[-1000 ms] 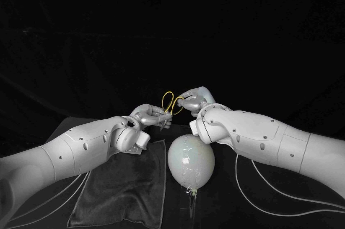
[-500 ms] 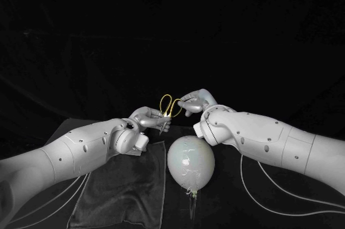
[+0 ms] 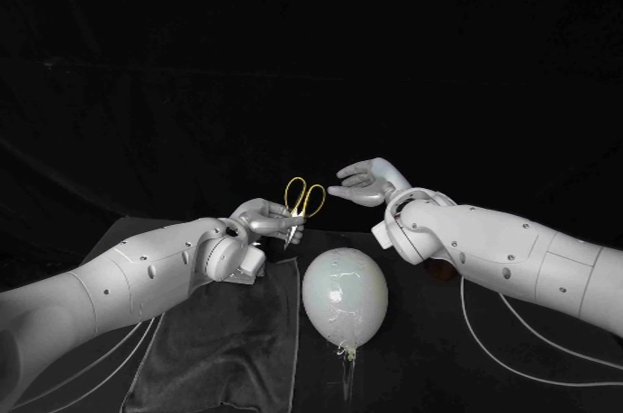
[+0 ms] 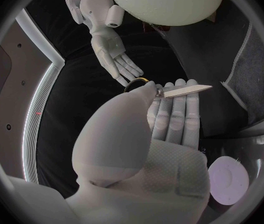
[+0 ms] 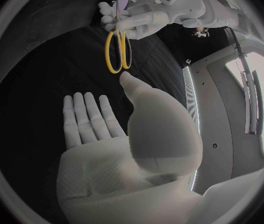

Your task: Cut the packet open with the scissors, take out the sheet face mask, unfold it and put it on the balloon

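The scissors (image 3: 305,199) have yellow loop handles and point handles-up above the far part of the table. My left hand (image 3: 266,219) grips them by the blades, whose silver tip (image 4: 185,90) lies across its fingers. The yellow handles (image 5: 116,50) hang free in front of my right hand (image 3: 370,181), which is open with fingers spread, a short way to the right and not touching them. The pale, egg-shaped balloon (image 3: 344,291) lies on the table below both hands, its knot towards me. The right hand (image 4: 116,59) also appears beyond the scissors in the left wrist view.
A dark grey cloth (image 3: 234,341) is spread on the black table to the left of the balloon, under my left forearm. White cables (image 3: 519,341) trail along the table beneath the right arm.
My right hand has let go of the yellow handles and drawn away to the right, opening. The left hand keeps the scissors and has sunk slightly.
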